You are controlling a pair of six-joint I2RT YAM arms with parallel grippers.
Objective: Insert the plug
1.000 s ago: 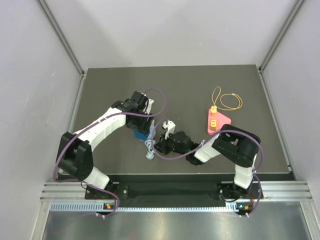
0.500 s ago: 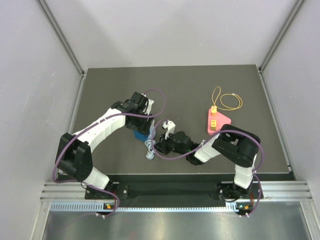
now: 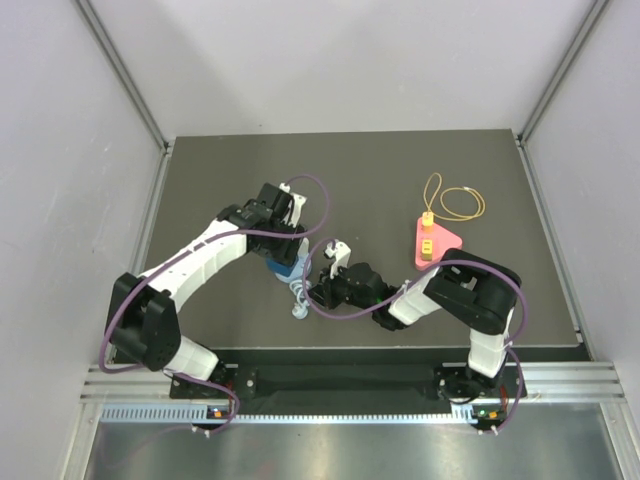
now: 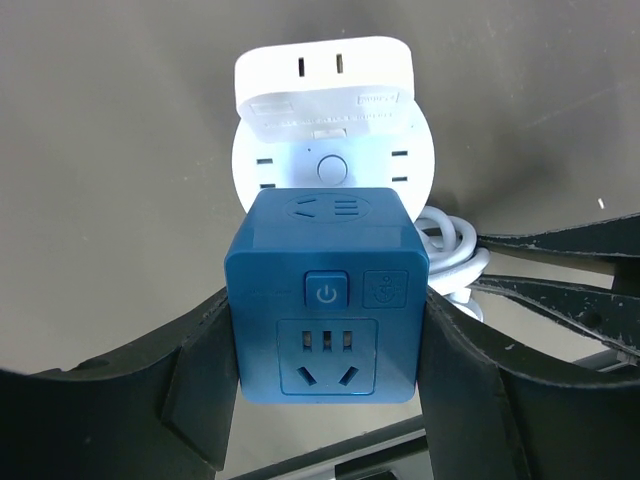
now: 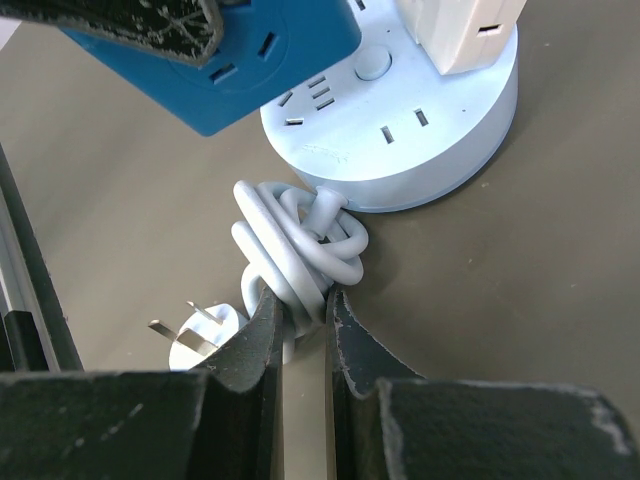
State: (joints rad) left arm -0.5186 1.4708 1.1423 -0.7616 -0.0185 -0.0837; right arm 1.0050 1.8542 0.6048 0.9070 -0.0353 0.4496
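My left gripper (image 4: 328, 375) is shut on a blue cube plug adapter (image 4: 325, 300) and holds it over the near edge of the round white power strip (image 4: 330, 165). A white adapter (image 4: 325, 85) sits in the strip's far side. In the top view the blue cube (image 3: 282, 267) is at the table's middle left, under my left gripper (image 3: 284, 260). My right gripper (image 5: 300, 310) is shut on the strip's coiled white cable (image 5: 295, 250). The cable's own pronged plug (image 5: 195, 340) lies loose beside it. The blue cube's prongs are hidden.
A pink triangular block (image 3: 433, 243) with yellow parts and a yellow wire loop (image 3: 455, 203) lie at the right of the dark table (image 3: 380, 170). Grey walls stand on three sides. The right arm's fingers (image 4: 560, 270) reach in close beside the blue cube.
My left wrist has shifted slightly to the left and back with the blue cube still in its grip. The right arm has not moved.
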